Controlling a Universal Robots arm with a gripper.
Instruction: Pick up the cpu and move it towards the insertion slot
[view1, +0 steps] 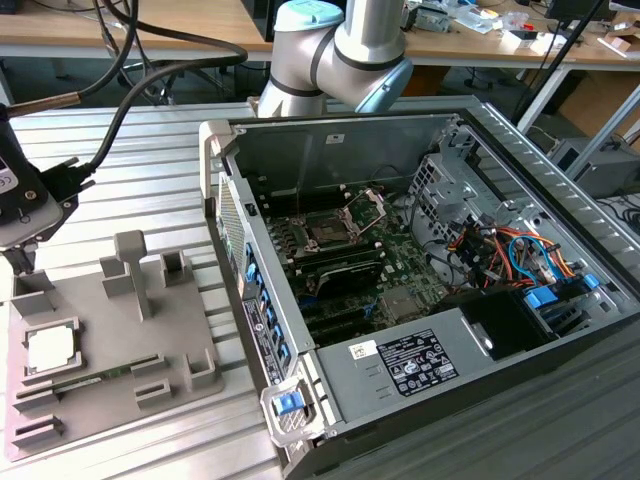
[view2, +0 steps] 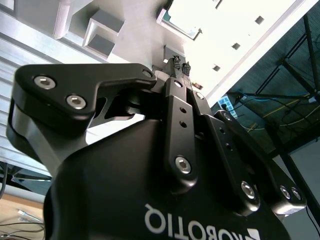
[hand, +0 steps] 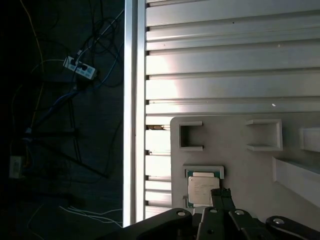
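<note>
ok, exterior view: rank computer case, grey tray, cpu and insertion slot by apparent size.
1. computer case, clearly the largest.
2. grey tray.
3. cpu and insertion slot: they look about alike. The slot seems farther from the camera, so I won't rank these two.

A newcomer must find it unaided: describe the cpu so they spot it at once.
On the exterior view's left, beside the open computer case, a grey tray lies on the slatted metal table. The cpu sits in a square recess near the tray edge farthest from the case. It is a flat silvery-white square, unlike the long thin green memory stick beside it.
</note>
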